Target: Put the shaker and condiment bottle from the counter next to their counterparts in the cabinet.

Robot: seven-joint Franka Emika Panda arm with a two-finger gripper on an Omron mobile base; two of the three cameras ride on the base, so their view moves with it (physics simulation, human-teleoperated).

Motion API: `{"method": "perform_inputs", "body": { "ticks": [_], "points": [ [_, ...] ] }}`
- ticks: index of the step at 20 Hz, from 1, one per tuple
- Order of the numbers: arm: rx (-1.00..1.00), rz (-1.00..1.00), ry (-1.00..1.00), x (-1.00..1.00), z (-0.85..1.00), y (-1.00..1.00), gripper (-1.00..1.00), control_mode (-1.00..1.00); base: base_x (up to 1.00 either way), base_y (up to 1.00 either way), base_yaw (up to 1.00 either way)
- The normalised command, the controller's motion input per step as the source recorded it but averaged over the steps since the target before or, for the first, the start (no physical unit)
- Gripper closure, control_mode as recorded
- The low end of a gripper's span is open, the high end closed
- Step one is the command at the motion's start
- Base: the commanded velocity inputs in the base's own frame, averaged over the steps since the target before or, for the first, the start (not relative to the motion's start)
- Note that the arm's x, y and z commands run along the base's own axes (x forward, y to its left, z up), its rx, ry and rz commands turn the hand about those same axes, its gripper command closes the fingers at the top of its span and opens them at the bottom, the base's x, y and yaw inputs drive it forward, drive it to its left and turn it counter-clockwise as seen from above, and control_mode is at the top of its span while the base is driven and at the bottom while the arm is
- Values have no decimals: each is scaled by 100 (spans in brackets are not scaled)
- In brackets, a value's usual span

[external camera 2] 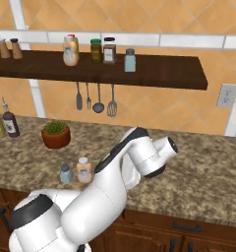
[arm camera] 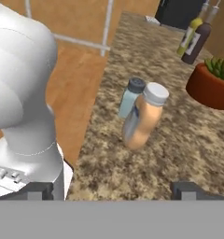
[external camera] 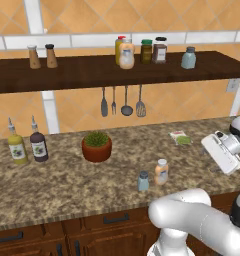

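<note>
- Gripper (arm camera: pixel 112 189): jaws spread wide, nothing between them. In the hand view both tips sit at the bottom corners, well apart, over bare granite.
- Counter (external camera: pixel 67 185): speckled brown granite, with brown cupboard doors (external camera: pixel 107 237) below its front edge.
- Condiment bottle (external camera: pixel 161 171): slim, peach, white cap, upright near the counter's front edge. Hand view puts it ahead of the tips, not touching them.
- Shaker (external camera: pixel 143 181): small, blue-grey, grey cap, upright, just beside the condiment bottle on its left in both base views. Cannot tell whether the two touch.
- Potted plant (external camera: pixel 96 146): terracotta pot, green tuft, mid-counter, further back and left of the pair.
- Small packet (external camera: pixel 180 137): pale with green, lying flat on the counter toward the back right.
- Yellow-green bottle (external camera: pixel 16 145) and dark bottle (external camera: pixel 38 143): both spouted, side by side at far left of the counter near the wall.
- Utensils (external camera: pixel 122 102): four, hanging on the tiled wall under the shelf.
- Cabinet (external camera: pixel 92 72): long dark wooden shelf board across the wall.
- Counterparts on it: wider peach bottle (external camera: pixel 126 55) with white cap mid-shelf; look-alike blue-grey shaker (external camera: pixel 188 58) toward the right end, well apart from that bottle.
- Two jars (external camera: pixel 153 50) stand between those two; two brown shakers (external camera: pixel 42 56) at the shelf's left.
</note>
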Motion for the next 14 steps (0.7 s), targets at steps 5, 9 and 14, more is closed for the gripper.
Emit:
{"method": "perform_inputs", "body": {
  "ticks": [5,9,14],
  "points": [
    [0,-1,-4,3,-8,15,-100,-100,0,0,0],
    [5,-7,-19,4,-25,57,-100,-100,0,0,0],
    [5,-1,-5,17,-19,30,-100,-100,0,0,0]
  ]
}}
